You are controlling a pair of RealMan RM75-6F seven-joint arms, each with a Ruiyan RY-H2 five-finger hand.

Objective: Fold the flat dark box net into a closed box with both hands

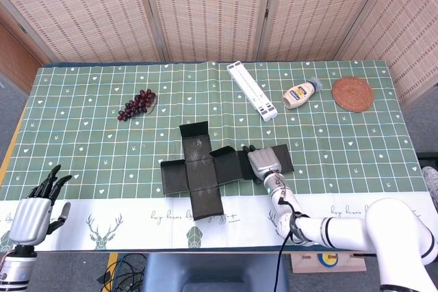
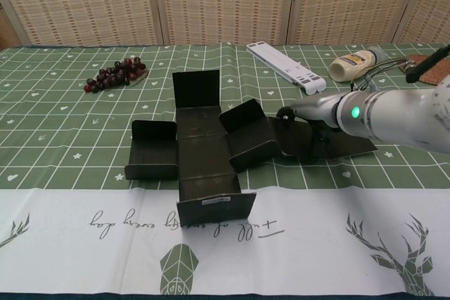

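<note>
right hand (image 1: 263, 162) has its fingers (image 2: 287, 112) down on the long flap at three o'clock of the dark box net (image 1: 198, 169); whether they grip it i cannot tell. the net lies mid-table, side flaps half raised. left hand (image 1: 31, 213) waits spread and empty at the table's eight o'clock edge. unbraced, the net could slide when that flap lifts.
</note>
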